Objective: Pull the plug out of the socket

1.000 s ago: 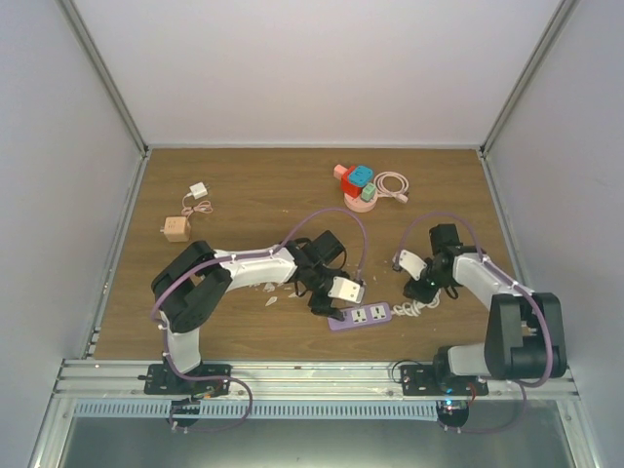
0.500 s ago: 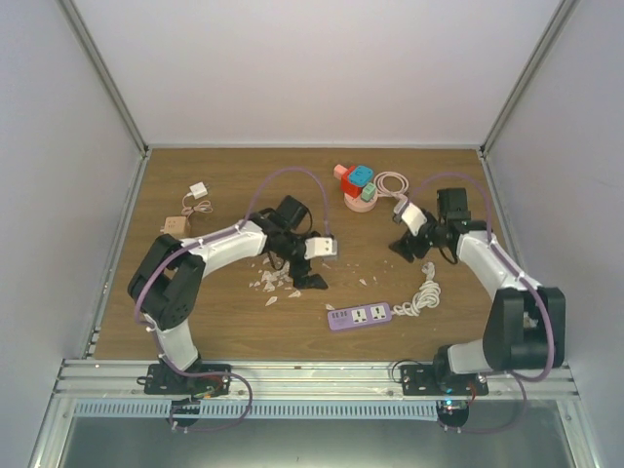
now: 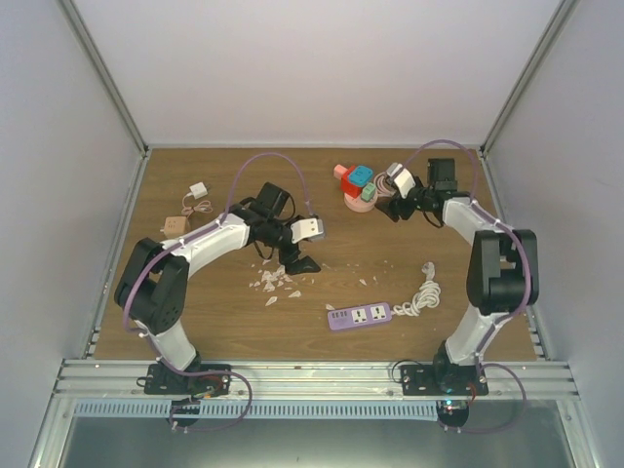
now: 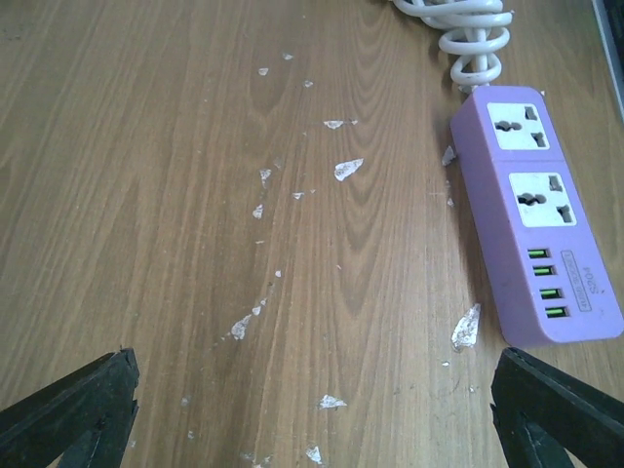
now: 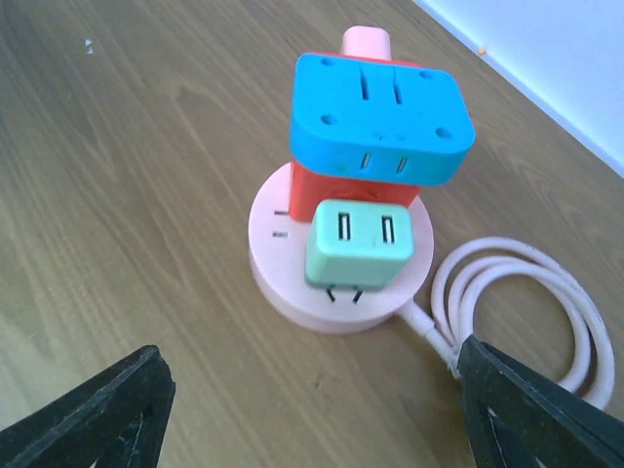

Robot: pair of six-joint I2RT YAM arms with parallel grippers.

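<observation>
Before the wide-open, empty right tool (image 5: 312, 409), boxy mint plug (image 5: 356, 244) in round pink socket (image 5: 331, 283).

A round socket (image 3: 362, 202) sits at the table's (image 3: 224, 331) far centre with adapters (image 5: 378, 117) stacked on it and a plug (image 5: 356, 244) in its front. A power strip (image 3: 359, 316) lies near the front, its cord (image 3: 422, 295) coiled to its right. A charger (image 3: 198, 190) lies far left.
</observation>
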